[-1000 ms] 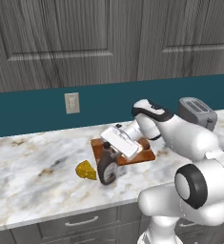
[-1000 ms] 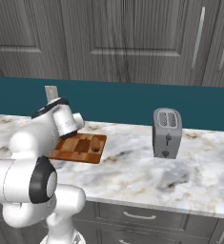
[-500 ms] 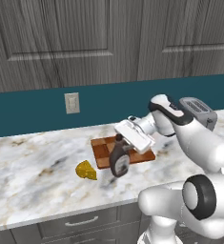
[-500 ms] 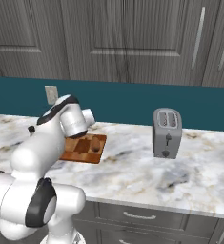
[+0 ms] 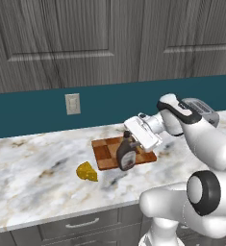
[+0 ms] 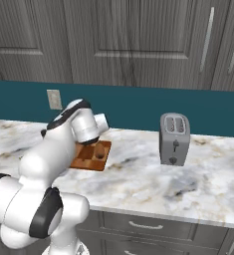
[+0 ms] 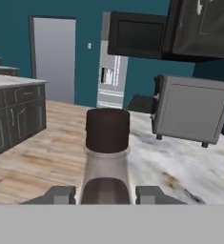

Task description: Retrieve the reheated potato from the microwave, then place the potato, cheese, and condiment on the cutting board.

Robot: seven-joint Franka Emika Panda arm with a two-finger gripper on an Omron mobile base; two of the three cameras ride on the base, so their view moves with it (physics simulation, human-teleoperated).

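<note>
Countertop point(image 5: 32, 168) is pale marble with brown and grey veining, running under a teal backsplash and grey wood-grain cabinet doors; you can see a wall outlet point(image 5: 72, 104) at about 10 o'clock from the cutting board point(image 5: 106, 151). The board lies flat on the marble, patchwork of light and reddish-brown blocks. The condiment point(image 5: 128, 153) hangs tilted over the board's right half, its base at the front edge; whether it touches the wood you cannot tell. The gripper point(image 5: 131, 141) is clenched on the bottle: in the hand view the fingers point(image 7: 60, 194) sit on either side of its neck just below the black cap. The cheese point(image 5: 87, 171) rests on the bare marble at roughly 8 o'clock from the board, near it but apart. A grey toaster point(image 6: 174, 138) stands on the counter well apart, at 3 o'clock from the board. Looking along the hand, you see the black microwave point(image 7: 147, 34) mounted high, a grey box appliance point(image 7: 192, 108) on the counter below it, wooden floor and a pale doorway beyond.
</note>
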